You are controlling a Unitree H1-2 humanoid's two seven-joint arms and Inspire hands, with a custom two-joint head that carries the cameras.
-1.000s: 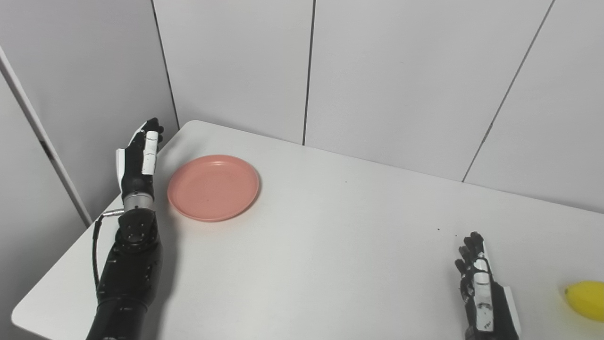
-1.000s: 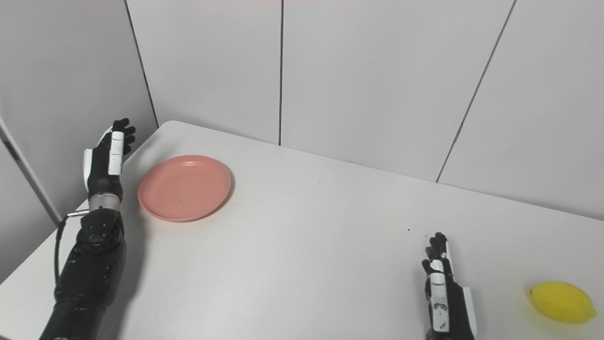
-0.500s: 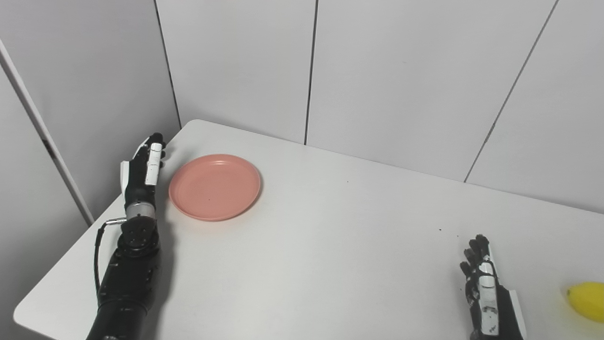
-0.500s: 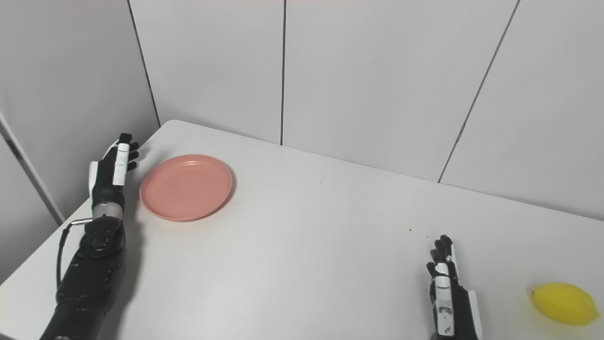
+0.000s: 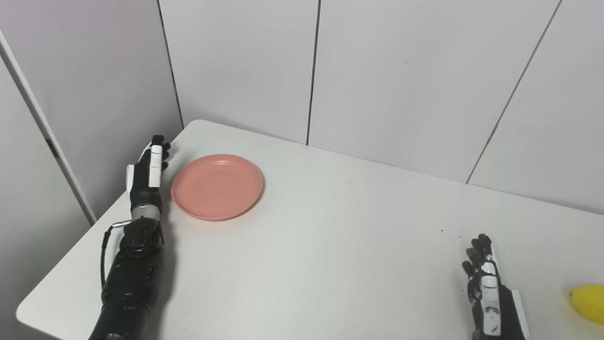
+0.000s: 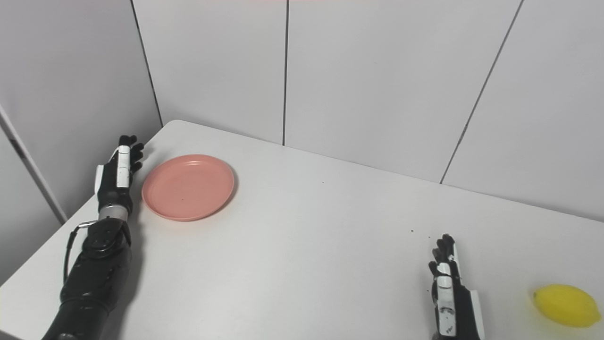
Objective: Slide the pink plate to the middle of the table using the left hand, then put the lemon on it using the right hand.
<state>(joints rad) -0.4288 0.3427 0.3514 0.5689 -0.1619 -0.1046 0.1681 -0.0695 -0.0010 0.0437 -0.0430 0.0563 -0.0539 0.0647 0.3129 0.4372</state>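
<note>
The pink plate (image 5: 217, 186) lies flat near the far left corner of the table (image 5: 330, 245), well short of the middle, so the first half of the task is not yet done. Left of the pink plate, the left robot hand (image 5: 147, 172) has over the last 1 second come in a little toward the rim; it now stands on edge just beside the pink plate's left side, fingers straight and apart, grasping nothing. Whether it already touches the rim cannot be told from either view; a thin strip of table seems to show between them. The pink plate itself has kept its place on the table; the small shift of the whole picture is the camera's doing.

This change reads as the set-up for the push: with the palm facing the pink plate, a sweep rightward should slide it toward the middle.

Far right of the pink plate, near the front edge, the right robot hand (image 6: 448, 288) rests with fingers extended, released and empty, little changed. Further right again, the lemon (image 6: 565, 305) lies on the table, apart from that robot hand and well apart from the pink plate, untouched until the slide is finished.
</note>
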